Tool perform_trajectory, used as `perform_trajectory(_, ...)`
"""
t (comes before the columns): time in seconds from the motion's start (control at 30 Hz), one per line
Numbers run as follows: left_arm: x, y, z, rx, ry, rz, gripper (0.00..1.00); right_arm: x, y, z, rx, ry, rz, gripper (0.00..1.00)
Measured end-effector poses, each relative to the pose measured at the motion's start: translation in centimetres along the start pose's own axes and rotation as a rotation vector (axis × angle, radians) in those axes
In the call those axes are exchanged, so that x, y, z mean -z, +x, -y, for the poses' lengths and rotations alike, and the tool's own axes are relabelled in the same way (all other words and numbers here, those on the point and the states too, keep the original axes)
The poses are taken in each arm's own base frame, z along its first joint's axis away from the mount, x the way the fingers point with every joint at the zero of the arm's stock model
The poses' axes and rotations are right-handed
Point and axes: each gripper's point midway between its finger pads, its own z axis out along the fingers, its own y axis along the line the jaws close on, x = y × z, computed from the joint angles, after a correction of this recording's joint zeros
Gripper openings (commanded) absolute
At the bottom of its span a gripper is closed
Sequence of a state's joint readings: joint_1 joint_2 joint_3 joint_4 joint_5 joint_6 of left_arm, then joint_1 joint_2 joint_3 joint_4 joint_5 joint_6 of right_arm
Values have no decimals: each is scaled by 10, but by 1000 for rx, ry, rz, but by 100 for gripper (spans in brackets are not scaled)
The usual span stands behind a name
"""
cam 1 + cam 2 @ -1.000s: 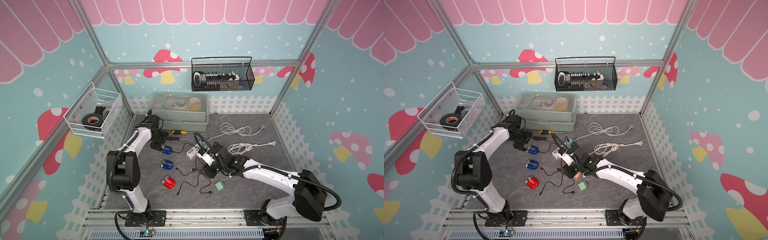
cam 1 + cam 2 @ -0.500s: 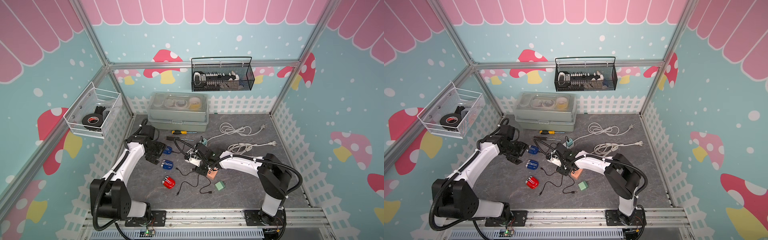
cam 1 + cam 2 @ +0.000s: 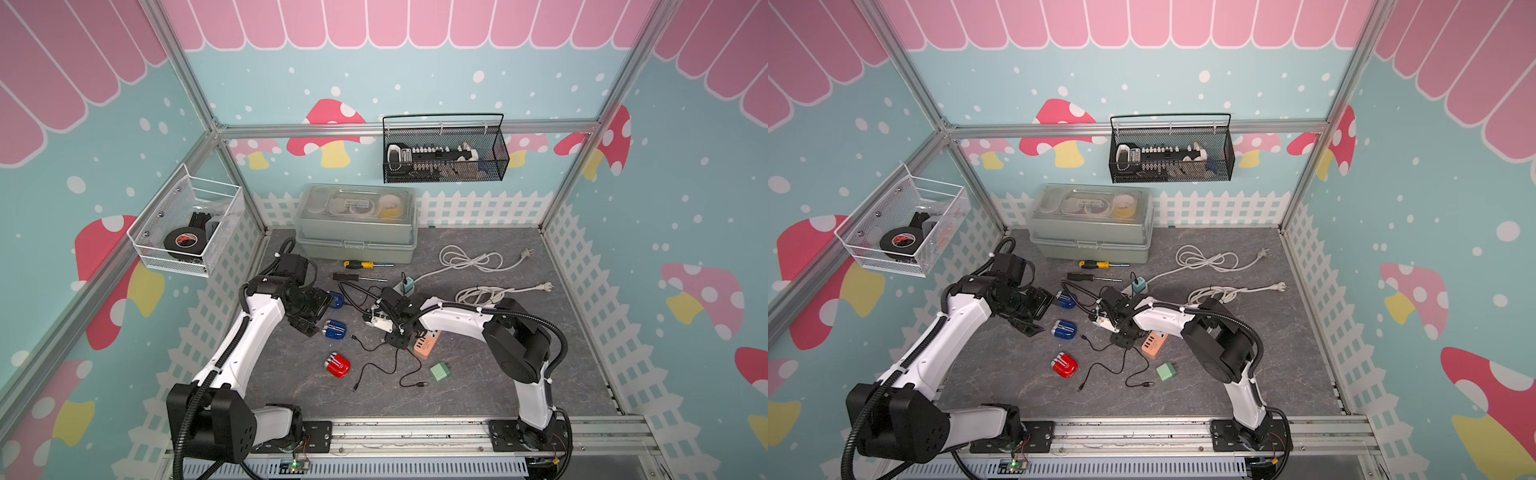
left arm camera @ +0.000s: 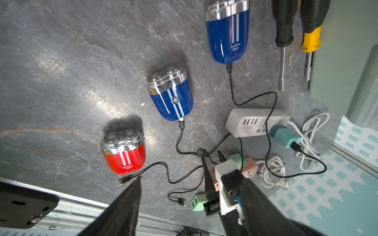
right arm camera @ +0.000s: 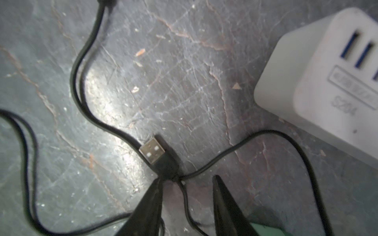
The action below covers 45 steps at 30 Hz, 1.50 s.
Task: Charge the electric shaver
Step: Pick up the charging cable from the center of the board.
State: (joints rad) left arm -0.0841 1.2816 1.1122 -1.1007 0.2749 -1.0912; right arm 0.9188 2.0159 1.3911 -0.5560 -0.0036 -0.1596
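Moved: over the last second my right arm swung inward and my left elbow outward; my left end effector (image 3: 316, 316) came forward from the toolbox (image 3: 357, 243) to the shavers, and my right end effector (image 5: 186, 179) drew in over the loose USB plug (image 5: 152, 151).
Left end effector: jaws wide, empty, hovering just beside the middle blue shaver (image 4: 170, 98).
Shavers: all three lie flat on the desk (image 3: 478, 374) between my arms. The red shaver (image 4: 123, 153) has no cable in it, the middle blue one has a cable in its base, and the far blue shaver (image 4: 227, 30) is already wired to the teal adapter (image 4: 284, 137).
Task's thing: I take it to be the middle blue shaver, whose cable ends in the USB plug.
Key relation: the plug lies flat on the desk right at my right fingertips, one finger (image 5: 147, 204) seemingly touching its cable end. Its long axis runs on from my fingers, metal end pointing away. My right arm is far nearer than my left.
Right end effector: jaws narrow yet apart, gripping nothing; a thin cable passes between them.
Power strip (image 5: 327, 81): just beside the plug, off to one side of its axis, so I judge the plug needs turning toward the USB ports (image 5: 351, 44).
Wire basket (image 3: 226, 230), left wall: a black tape roll (image 3: 181, 241) and something I cannot name.
Toolbox: lid shut; small items show through it, too small to name.
Mesh basket (image 3: 496, 162), back wall: a row of small black-and-white parts.
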Motion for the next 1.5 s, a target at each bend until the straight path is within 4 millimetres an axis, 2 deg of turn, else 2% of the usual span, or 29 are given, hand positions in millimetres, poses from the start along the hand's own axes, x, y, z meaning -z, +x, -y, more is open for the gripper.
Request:
perform_trajectory(0.17, 5, 19, -25, 4, -19, -35, 75, -1, 0, -5, -18, -30, -5, 21)
perform_trajectory(0.33, 10, 30, -37, 9, -25, -59, 74, -1, 1, -9, -43, -56, -6, 3)
perform_trajectory(0.63, 7, 37, -37, -15, -25, -87, 72, 4, 4, -14, -113, -131, 3, 0)
perform_trajectory(0.8, -4, 50, -18, -81, 47, -138, 69, 34, 0, -11, -207, -202, 78, 0)
perform_trajectory(0.87, -13, 60, -4, -134, 92, -169, 65, 51, -8, -5, -248, -226, 136, 0)
perform_trajectory(0.97, -29, 75, 16, -221, 157, -207, 65, 66, -16, 3, -301, -265, 199, 0)
perform_trajectory(1.17, -63, 94, 45, -329, 261, -254, 60, 69, -18, 5, -386, -346, 233, 0)
perform_trajectory(1.3, -80, 92, 57, -352, 295, -248, 59, 70, -17, 7, -430, -384, 245, 0)
perform_trajectory(1.5, -101, 86, 77, -365, 349, -237, 45, 73, -18, 7, -459, -415, 262, 0)
